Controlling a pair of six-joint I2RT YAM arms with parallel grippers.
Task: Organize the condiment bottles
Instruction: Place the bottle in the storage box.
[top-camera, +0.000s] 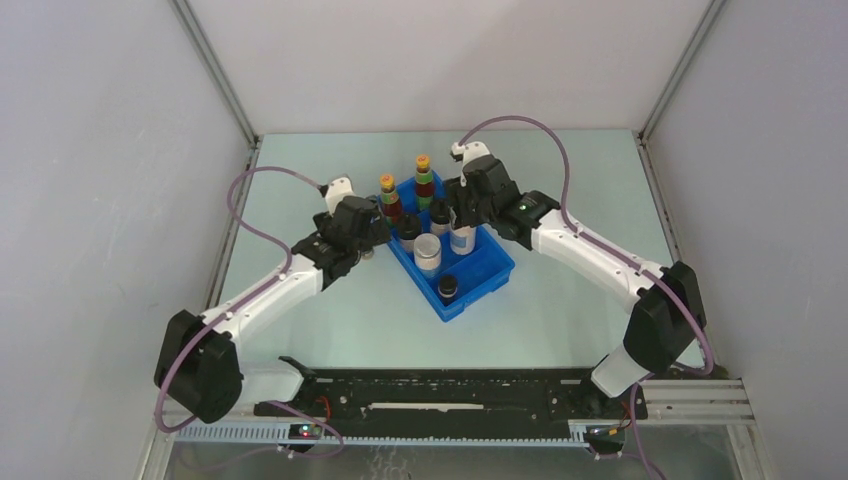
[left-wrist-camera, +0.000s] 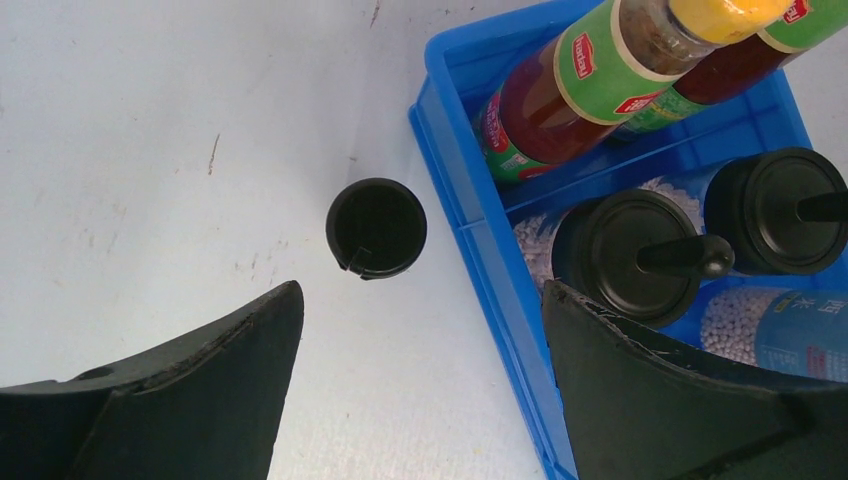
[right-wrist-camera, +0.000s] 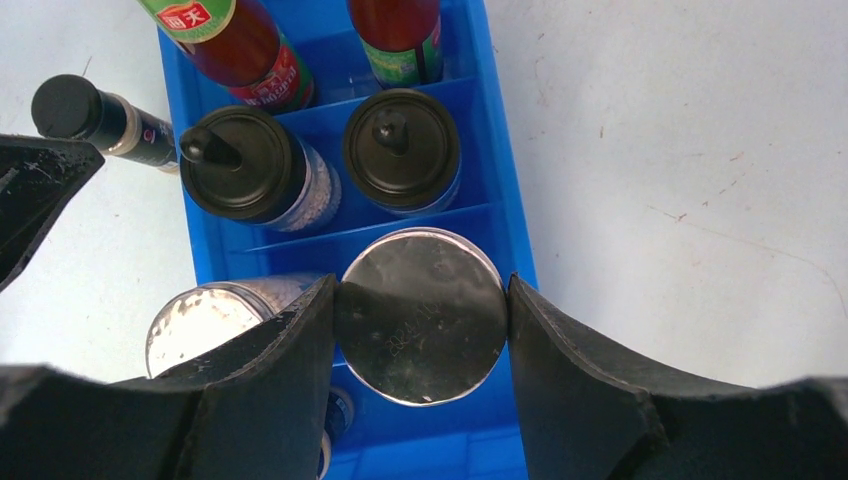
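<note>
Right jaws clamped on round silver-lidded jar (right-wrist-camera: 420, 315), which we judge rigid and slippery, best gripped across its lid; left jaws apart near short black-capped bottle (left-wrist-camera: 376, 228).

top view sits high at the near edge, looking down over the whole bench (top-camera: 560, 300). both wrist views are close, facing straight down — all three share the blue tray (top-camera: 482, 280).

tall dark-red glass bottle (right-wrist-camera: 240, 50): white "天" on green neck band. silver-lidded jar (right-wrist-camera: 420, 315): stamped lid code, illegible. blue-labelled clear jar (left-wrist-camera: 790, 325): Chinese characters, cut off.
</note>
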